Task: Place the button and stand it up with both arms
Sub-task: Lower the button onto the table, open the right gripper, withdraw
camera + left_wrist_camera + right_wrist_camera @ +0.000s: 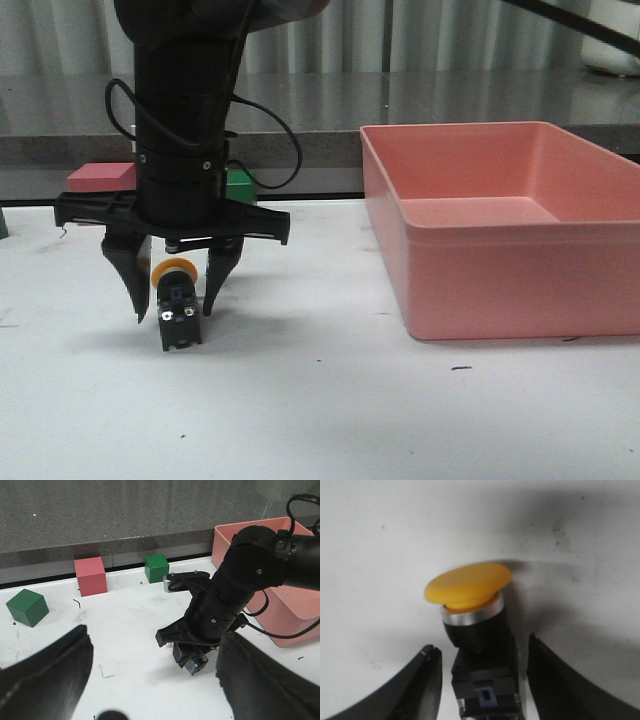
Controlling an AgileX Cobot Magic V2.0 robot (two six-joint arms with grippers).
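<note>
The button (176, 308) lies tipped on the white table, its yellow-orange cap (470, 587) pointing away and its blue and clear base (196, 662) toward the front. My right gripper (175, 305) hangs point-down over it and is open, one finger on each side. A gap shows on both sides in the right wrist view, where the right gripper (481, 645) brackets the black body. My left gripper (155, 631) is wide open with nothing between its fingers, set back from the button and facing the right arm (235, 590). It is out of the front view.
A large pink bin (480, 250) stands at the right. At the back edge of the table stand a pink cube (91, 576) and a green cube (156, 567). A second green cube (27, 607) sits further left. A dark counter runs behind the table.
</note>
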